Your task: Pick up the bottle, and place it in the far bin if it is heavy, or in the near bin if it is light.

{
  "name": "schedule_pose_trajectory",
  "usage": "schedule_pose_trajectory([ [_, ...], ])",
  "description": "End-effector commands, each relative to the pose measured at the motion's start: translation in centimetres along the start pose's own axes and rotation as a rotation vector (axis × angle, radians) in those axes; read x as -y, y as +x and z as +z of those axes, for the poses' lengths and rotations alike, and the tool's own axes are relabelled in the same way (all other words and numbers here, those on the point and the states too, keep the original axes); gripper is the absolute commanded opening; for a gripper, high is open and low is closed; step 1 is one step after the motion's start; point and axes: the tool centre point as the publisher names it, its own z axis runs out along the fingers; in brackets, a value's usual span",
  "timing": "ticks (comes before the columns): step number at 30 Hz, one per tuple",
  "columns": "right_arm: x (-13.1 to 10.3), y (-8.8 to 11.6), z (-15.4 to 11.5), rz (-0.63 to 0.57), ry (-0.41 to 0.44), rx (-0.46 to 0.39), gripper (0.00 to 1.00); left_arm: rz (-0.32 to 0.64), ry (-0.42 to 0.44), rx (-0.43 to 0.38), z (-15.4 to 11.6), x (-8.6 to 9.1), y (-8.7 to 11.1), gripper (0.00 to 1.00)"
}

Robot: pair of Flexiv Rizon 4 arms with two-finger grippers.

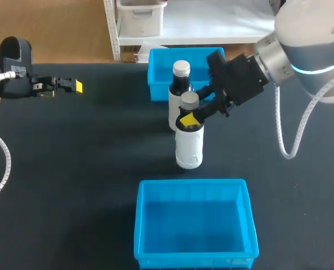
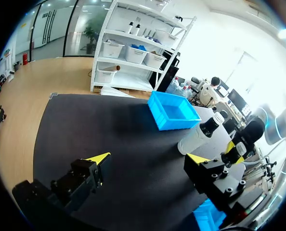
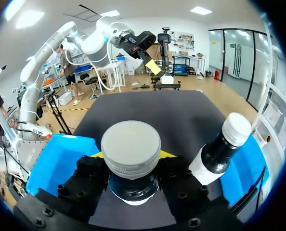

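Note:
A white bottle with a dark neck and grey cap [image 1: 189, 143] stands upright on the black table between the two bins. My right gripper [image 1: 190, 116] is shut on its neck just under the cap [image 3: 131, 147], one finger on each side. A second, similar bottle with a white cap [image 1: 180, 90] stands just behind it, close to the far bin; it also shows beside my right gripper [image 3: 222, 149]. The far blue bin [image 1: 158, 67] and the near blue bin [image 1: 192, 183] hold nothing visible. My left gripper [image 1: 71, 85] hangs open at the table's far left, empty [image 2: 150, 159].
The black table [image 1: 88, 169] stretches bare to the left of the bottles. The second bottle [image 2: 198, 137] nearly touches the held one on its far side. The far bin's wall [image 2: 167, 122] lies directly behind it.

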Motion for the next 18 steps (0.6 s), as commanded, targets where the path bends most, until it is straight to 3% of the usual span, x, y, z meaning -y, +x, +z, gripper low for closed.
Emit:
schedule_pose_trajectory([
  [1, -1.0, -0.6, -1.9, -0.002, 0.025, -0.006, 0.0, 0.0, 0.0, 0.0, 0.0, 0.0, 0.0, 1.0],
  [18, -0.4, -1.1, -6.7, 0.001, 0.092, 0.005, 0.0, 0.0, 0.0, 0.0, 0.0, 0.0, 0.0, 1.0],
])
